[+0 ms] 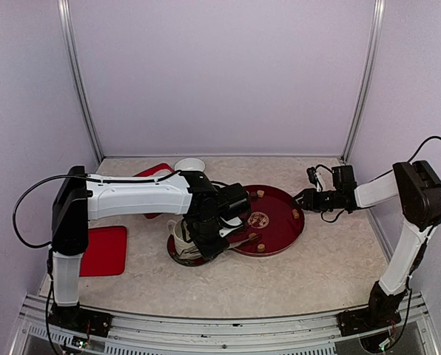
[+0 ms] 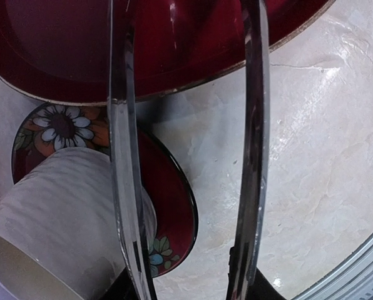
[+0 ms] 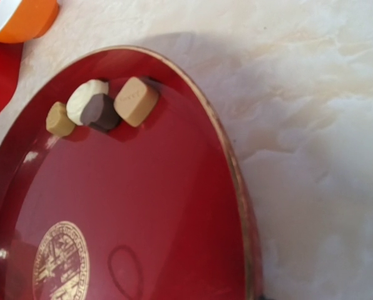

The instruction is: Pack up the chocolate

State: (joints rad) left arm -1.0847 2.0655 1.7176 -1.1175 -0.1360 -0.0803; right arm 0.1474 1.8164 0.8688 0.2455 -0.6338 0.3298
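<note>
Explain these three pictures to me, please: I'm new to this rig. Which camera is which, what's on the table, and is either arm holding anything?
The wide picture looks down from above and behind two robot arms bolted at the table's near edge. The other two come from small cameras on the wrists.

On the marble-patterned table sits a round red tray with small chocolate pieces near its rim: tan, white and dark brown. Beside it a white cup stands on a flowered saucer. A red mat lies to the left and an orange bowl farther back.

The left tool holds metal tongs; their two shiny blades hang over the cup and the tray's edge, with a chocolate piece at their tips. The right tool hovers by the tray's right edge; whether it is open cannot be told.
</note>
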